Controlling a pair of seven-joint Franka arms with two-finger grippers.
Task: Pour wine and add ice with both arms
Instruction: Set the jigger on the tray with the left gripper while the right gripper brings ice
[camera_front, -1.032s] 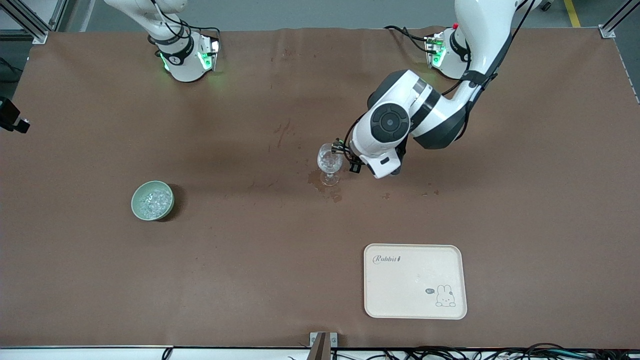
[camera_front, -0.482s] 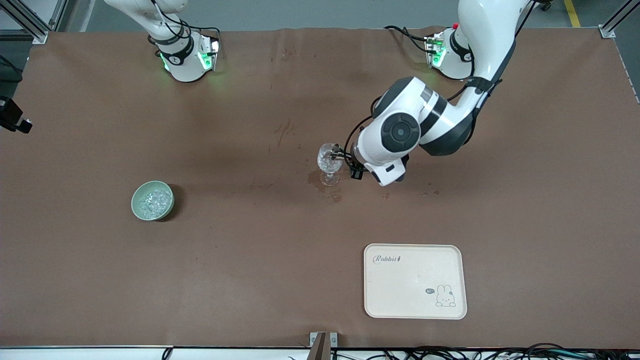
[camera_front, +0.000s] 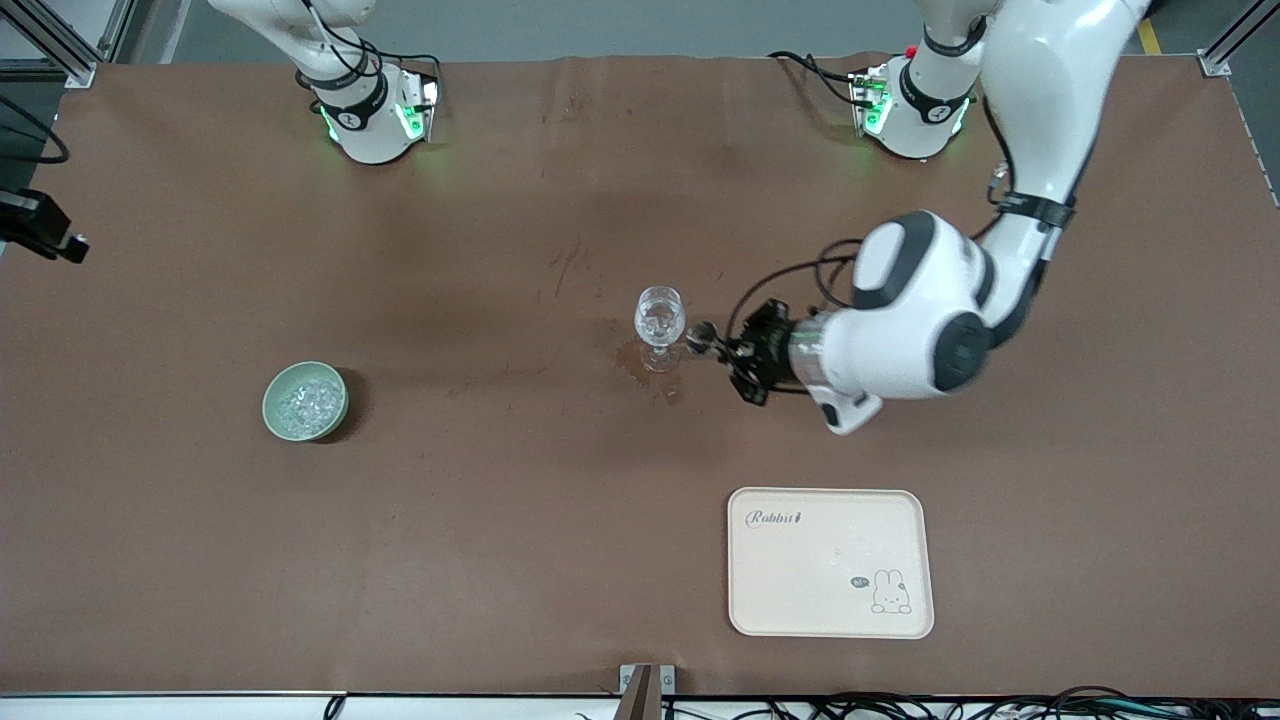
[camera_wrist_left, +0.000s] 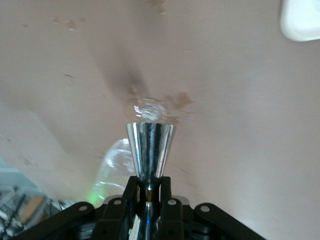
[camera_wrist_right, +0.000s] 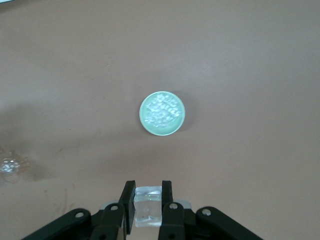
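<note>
1. Brown covering spreads over the whole desk (camera_front: 500, 560), with wet stains around the foot of a clear stemmed wine glass (camera_front: 659, 325) standing near the middle.
2. Inside that glass sits a small amount of clear wine (camera_front: 659, 322); whether ice chunks are also in it cannot be told.
3. Reaching in from its base, the left arm (camera_front: 930, 330) lies low over the desk, its left tool (camera_front: 712, 345) just beside the glass toward the left arm's end.
4. That left tool is pinching the narrow stem of a shiny metal jigger cup (camera_wrist_left: 149, 155), whose flared mouth points toward the glass.
5. High over the desk, the right tool (camera_wrist_right: 148, 197) hangs with its fingers clamped on a clear ice chunk (camera_wrist_right: 148, 206).
6. A pale green bowl (camera_front: 305, 401) holding the ice (camera_front: 306, 404) stands toward the right arm's end of the desk, well apart from the glass.
7. A cream tray (camera_front: 900, 520) printed with a rabbit lies nearer to the front camera than the glass.
</note>
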